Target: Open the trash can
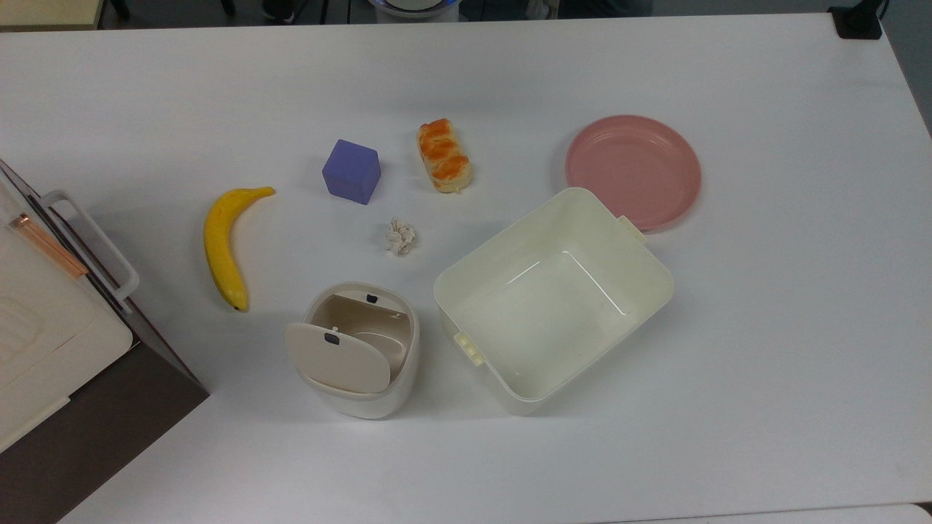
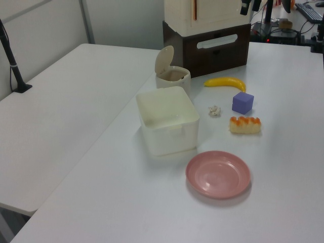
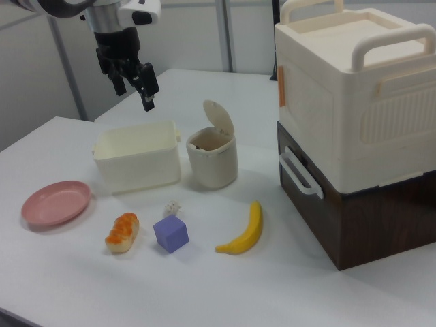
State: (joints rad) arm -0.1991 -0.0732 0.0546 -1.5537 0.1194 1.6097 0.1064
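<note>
On the white tabletop (image 1: pixel 764 306) the trash can (image 3: pixel 212 160) stands with its lid (image 3: pixel 219 116) raised; the gripper (image 3: pixel 134 82) hangs high above the table, jaws apart, holding nothing.

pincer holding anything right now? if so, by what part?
Nothing. The pincer hangs open and empty, high above the table, away from the small cream plastic trash can with its lid up.

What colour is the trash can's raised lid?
Beige, a shade darker than the cream trash can body; the lid shows best in the top view.
</note>
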